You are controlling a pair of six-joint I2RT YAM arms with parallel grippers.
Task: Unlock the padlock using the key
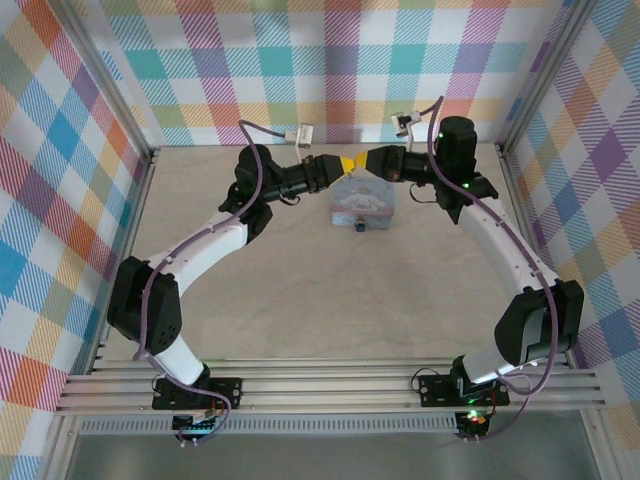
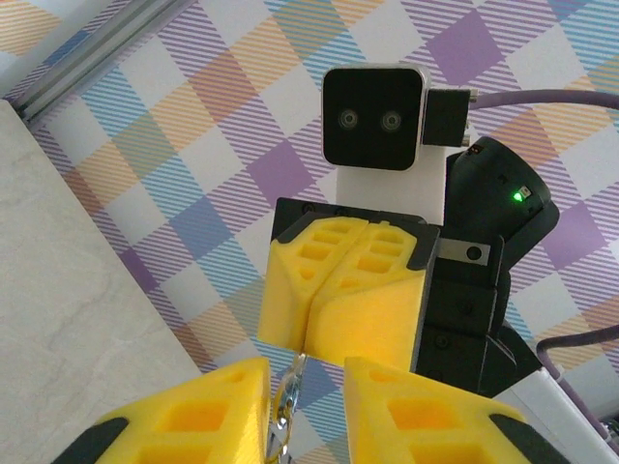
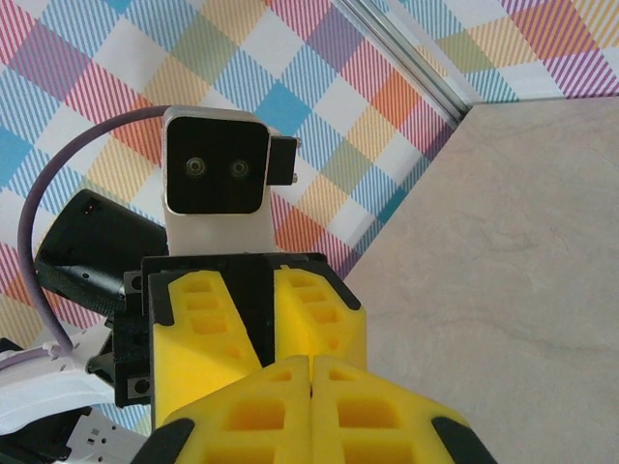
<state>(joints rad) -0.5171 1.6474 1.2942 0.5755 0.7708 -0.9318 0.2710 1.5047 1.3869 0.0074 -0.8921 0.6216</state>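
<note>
Nearest me, the left claw (image 2: 305, 387) is parted, its pads either side of the key (image 2: 286, 406) without pinching it. Just beyond, the right claw (image 2: 308, 333) is closed, and I judge it pinches the key's far end. That key is a thin metal sliver: light, stiff and slippery, so I'd take it flat between the pads by its broad head. Its long axis runs along the line between the two claws, above the tin (image 1: 362, 203); which end is the blade I cannot tell. Farther off, the padlock (image 1: 357, 226) hangs from the clasp on the tin's near side. It looks small, dense and likely to swing, and its keyhole is too small to make out
</note>
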